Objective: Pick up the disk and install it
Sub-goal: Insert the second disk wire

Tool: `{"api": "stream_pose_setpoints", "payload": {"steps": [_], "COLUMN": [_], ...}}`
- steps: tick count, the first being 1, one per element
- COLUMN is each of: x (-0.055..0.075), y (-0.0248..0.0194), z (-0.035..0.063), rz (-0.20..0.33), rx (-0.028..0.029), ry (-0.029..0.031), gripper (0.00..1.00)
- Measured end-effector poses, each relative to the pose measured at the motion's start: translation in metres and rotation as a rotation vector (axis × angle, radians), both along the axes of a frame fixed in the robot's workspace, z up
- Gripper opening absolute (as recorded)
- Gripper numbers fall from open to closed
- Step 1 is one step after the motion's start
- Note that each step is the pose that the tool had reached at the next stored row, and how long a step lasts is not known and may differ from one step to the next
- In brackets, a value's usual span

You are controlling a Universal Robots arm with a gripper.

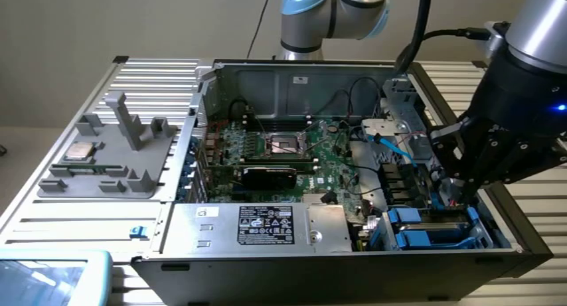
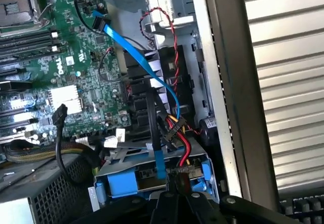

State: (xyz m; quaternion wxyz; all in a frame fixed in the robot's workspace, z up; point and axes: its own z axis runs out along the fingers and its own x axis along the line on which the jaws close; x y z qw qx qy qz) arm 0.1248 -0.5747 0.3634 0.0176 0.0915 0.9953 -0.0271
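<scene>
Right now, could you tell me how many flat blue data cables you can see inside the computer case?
1. The flat blue cable runs from beside the motherboard down to the blue-railed drive bay near the gripper. Others may be hidden behind the arm.

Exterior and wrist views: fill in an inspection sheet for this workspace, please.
Surface: slatted metal table carrying an open computer case.
Job's things: the disk, blue-railed, sits in the drive bay at the case's corner on the exterior view's right; its label cannot be seen.
Clutter: grey fixture holding a small square chip, on the exterior view's left; grey power supply box with a black-and-white sticker.
Tool: the tool is shut, low inside the case just above the drive bay; whether it touches the disk cannot be told.
Cables: blue flat cable and red-black twisted wires run down to the bay.
Surroundings: keyboard beside the case.
</scene>
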Motion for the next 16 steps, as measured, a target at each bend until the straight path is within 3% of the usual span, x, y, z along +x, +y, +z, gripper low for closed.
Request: {"api": "stream_pose_setpoints", "payload": {"steps": [8,16], "x": [-0.002,-0.010], "y": [0.0000,0.0004], "z": [-0.0092,-0.0156], "rz": [0.120,0.177], "rx": [0.0001,0.0002], "ry": [0.0000,0.0000], "gripper": [0.11,0.11]}}
